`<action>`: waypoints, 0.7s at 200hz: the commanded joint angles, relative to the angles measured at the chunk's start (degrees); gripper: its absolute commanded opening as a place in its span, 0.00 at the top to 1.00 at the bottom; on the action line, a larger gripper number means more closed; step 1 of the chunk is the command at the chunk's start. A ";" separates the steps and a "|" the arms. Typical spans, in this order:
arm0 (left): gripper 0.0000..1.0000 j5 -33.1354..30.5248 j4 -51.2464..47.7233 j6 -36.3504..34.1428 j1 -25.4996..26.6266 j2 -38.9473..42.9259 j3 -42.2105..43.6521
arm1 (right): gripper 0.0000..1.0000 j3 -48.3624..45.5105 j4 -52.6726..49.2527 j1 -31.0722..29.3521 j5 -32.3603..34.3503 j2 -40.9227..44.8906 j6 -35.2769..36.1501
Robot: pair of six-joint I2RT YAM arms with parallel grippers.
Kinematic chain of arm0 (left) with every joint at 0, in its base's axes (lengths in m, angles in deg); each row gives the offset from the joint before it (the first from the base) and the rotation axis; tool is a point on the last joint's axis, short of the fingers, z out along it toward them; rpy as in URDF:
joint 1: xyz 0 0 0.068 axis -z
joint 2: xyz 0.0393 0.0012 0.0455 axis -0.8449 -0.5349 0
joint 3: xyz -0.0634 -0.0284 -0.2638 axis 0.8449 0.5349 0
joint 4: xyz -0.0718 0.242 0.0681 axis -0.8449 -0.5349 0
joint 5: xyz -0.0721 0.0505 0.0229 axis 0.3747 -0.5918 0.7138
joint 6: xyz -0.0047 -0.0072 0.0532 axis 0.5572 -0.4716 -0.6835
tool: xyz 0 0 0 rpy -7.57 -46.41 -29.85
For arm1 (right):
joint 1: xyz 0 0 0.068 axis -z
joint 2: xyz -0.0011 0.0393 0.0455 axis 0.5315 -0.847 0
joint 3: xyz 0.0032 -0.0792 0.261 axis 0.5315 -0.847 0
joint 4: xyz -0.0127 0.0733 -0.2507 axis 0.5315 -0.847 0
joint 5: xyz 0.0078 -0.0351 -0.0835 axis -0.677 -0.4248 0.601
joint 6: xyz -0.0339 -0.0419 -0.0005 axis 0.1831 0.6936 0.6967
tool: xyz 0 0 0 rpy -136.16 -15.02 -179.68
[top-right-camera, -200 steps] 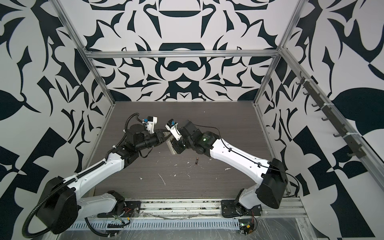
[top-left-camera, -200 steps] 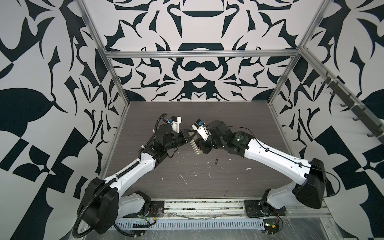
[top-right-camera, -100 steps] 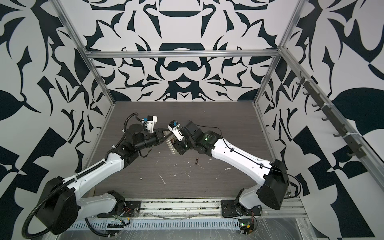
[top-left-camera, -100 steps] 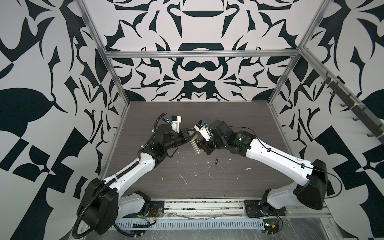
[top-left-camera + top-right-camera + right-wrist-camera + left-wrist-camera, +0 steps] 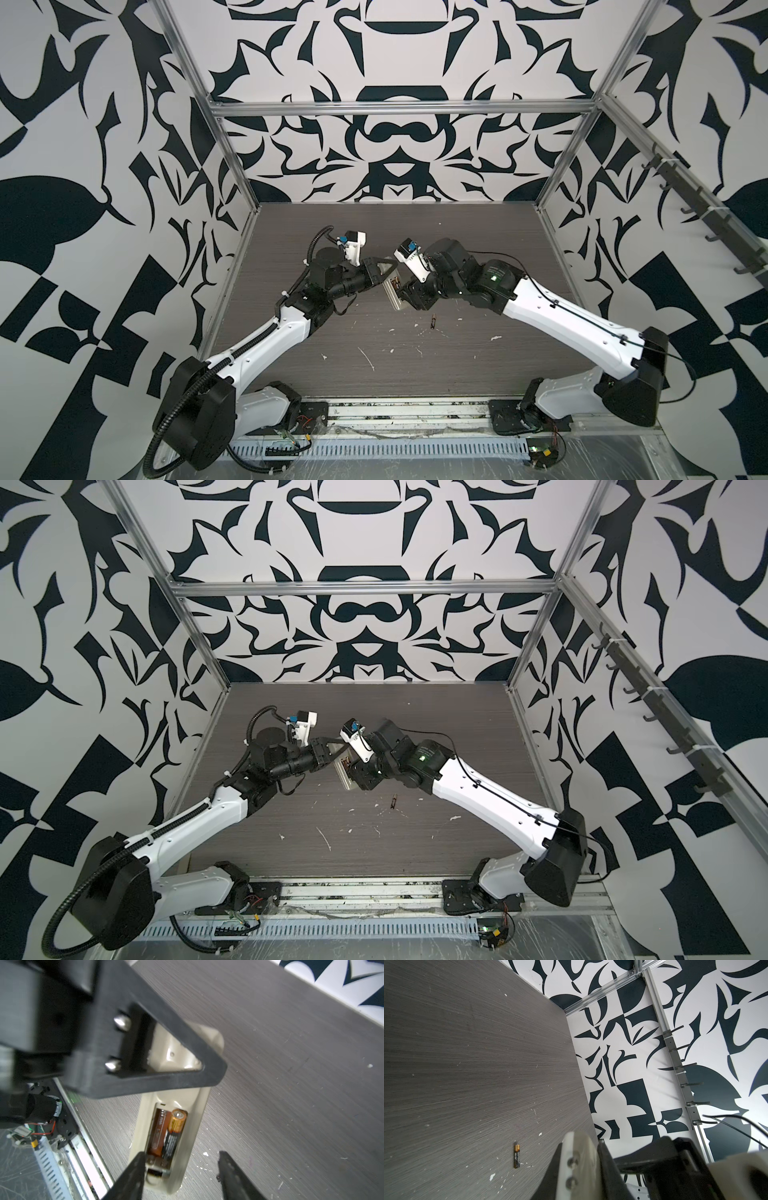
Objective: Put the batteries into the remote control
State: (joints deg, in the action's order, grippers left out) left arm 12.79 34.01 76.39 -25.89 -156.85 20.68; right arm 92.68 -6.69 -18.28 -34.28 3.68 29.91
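The remote control (image 5: pixel 392 292) (image 5: pixel 341 773) is held above the table, pale back up, with my left gripper (image 5: pixel 386 275) (image 5: pixel 332 752) shut on its upper part. In the right wrist view one battery (image 5: pixel 175 1129) lies in the open recess of the remote control (image 5: pixel 200 1109). My right gripper (image 5: pixel 182 1155) (image 5: pixel 405 297) is open at the remote's lower end. One finger (image 5: pixel 135 1169) overlaps that end and the other stands apart from it. A second battery (image 5: pixel 432 322) (image 5: pixel 393 801) (image 5: pixel 516 1155) lies on the table.
White flecks and scratches (image 5: pixel 368 359) dot the dark wood-grain table (image 5: pixel 478 249). Patterned walls with metal frame posts (image 5: pixel 232 174) close in three sides. A metal rail (image 5: pixel 415 409) with both arm bases runs along the front edge.
My right gripper's jaws have gone from shut to open at the remote's recess, and it has drawn slightly right. The left gripper still holds the remote in the same place.
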 commanded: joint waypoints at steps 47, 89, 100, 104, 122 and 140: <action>1.00 9.54 -8.21 -4.50 -0.66 0.47 -7.90 | 0.48 7.57 -10.20 -0.29 -7.70 7.77 23.50; 1.00 10.98 -15.85 -7.86 -0.66 0.64 -10.62 | 0.55 11.41 -15.60 -0.25 -8.43 4.40 33.85; 1.00 10.81 -17.15 -8.42 -0.61 0.81 -10.92 | 0.57 12.05 -15.99 -0.29 -8.27 3.26 35.35; 1.00 10.80 -17.68 -8.64 -0.65 0.81 -11.08 | 0.58 12.18 -15.92 -0.31 -8.21 2.86 35.76; 1.00 10.46 -19.61 -9.64 -0.66 0.91 -11.62 | 0.60 13.14 -15.34 -0.25 -8.42 1.65 36.85; 1.00 10.11 -20.84 -10.29 -0.66 1.10 -11.94 | 0.64 13.92 -14.35 -0.26 -9.04 0.59 37.42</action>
State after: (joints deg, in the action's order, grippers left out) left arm 22.28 16.56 68.48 -26.26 -156.85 11.22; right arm 103.21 -21.25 -18.30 -41.71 4.29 63.64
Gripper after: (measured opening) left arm 0.240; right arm 0.383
